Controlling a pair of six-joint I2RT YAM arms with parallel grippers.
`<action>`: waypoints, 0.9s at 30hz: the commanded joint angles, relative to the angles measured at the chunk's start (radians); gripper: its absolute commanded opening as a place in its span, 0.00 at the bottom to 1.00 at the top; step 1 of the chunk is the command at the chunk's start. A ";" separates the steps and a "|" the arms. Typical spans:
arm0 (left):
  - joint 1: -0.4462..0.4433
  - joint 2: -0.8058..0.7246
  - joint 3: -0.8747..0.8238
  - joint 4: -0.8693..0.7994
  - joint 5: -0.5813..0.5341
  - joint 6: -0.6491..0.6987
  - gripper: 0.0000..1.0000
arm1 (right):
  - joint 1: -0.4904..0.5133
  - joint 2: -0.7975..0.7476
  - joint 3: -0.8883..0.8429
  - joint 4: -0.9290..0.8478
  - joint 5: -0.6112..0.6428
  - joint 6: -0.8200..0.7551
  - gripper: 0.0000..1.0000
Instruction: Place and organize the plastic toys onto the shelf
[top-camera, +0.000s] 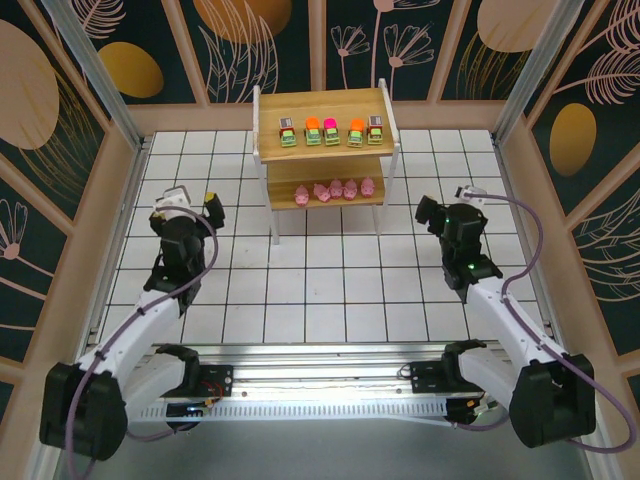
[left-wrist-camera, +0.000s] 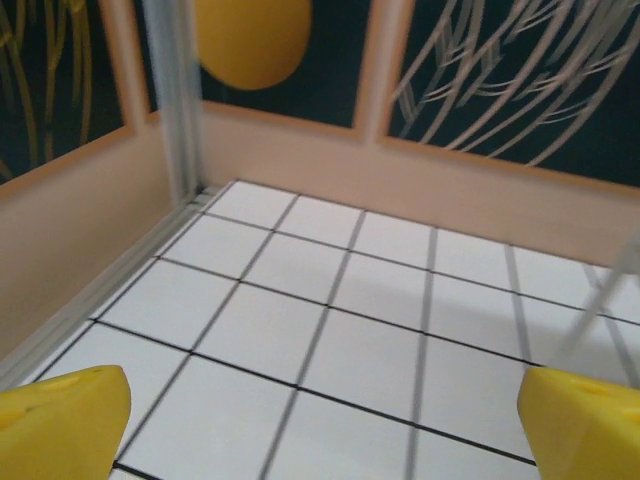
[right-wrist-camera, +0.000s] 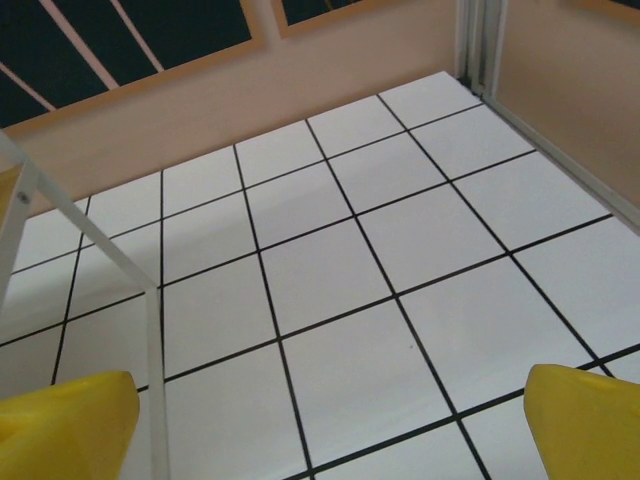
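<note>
Overhead: the tiled counter (top-camera: 330, 290) carries the shelf (top-camera: 322, 103) at its far side. Green blocky toys (top-camera: 332, 131) line the upper tier and pink pigs (top-camera: 336, 189) the lower, sorted by kind, so the task looks done. My left jaws and right jaws gape empty, flanking the shelf; its white leg (right-wrist-camera: 100, 250) beside my right jaws is the sole obstacle.

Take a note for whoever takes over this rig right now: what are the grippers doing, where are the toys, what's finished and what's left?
Left gripper: open, holding nothing, over the tiles left of the shelf.
Right gripper: open, holding nothing, over the tiles right of the shelf.
Green blocky toys: five in a row on the upper tier.
Pink pig toys: five in a row on the lower tier.
Done: all ten toys shelved, sorted by kind.
Left: apparently nothing; the job looks complete.
</note>
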 joint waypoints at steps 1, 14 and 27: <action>0.060 0.042 -0.055 0.166 0.005 0.060 0.99 | -0.043 0.025 -0.023 0.134 0.010 -0.038 0.99; 0.112 0.309 -0.157 0.560 0.062 0.195 0.99 | -0.095 0.120 -0.155 0.470 0.054 -0.126 0.99; 0.184 0.485 -0.155 0.674 0.263 0.154 0.99 | -0.084 0.335 -0.192 0.799 0.037 -0.274 0.99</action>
